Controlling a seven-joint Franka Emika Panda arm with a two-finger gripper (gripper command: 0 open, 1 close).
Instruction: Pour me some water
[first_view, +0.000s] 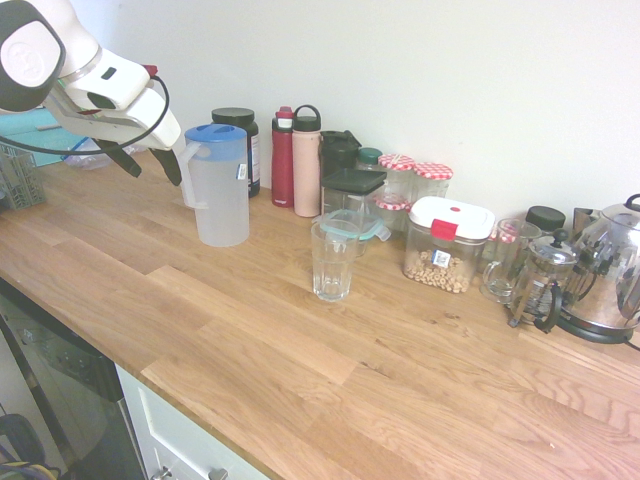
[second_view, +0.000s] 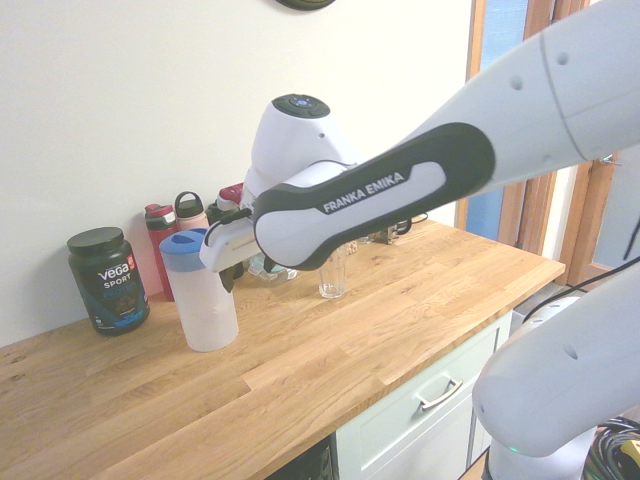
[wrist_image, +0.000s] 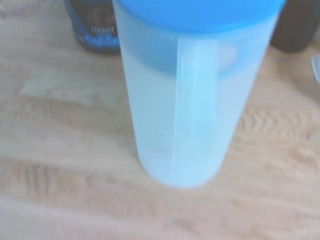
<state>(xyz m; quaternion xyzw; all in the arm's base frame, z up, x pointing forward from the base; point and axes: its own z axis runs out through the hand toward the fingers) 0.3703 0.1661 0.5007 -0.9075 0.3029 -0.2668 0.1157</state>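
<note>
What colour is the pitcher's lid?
Blue; the lid shows best in the first exterior view.

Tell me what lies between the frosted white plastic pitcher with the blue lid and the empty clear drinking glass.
Nothing: in the first exterior view, only bare wooden countertop separates the frosted white pitcher from the clear glass.

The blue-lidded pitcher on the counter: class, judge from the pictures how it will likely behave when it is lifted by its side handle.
The pitcher is tall and narrow, so a sideways nudge near the lid could probably tip it. Its frosted plastic wall looks smooth, so it is likely a little slippery but not brittle. Lifted by the side handle, it may hang off balance; how much water weighs it down cannot be told.
</note>
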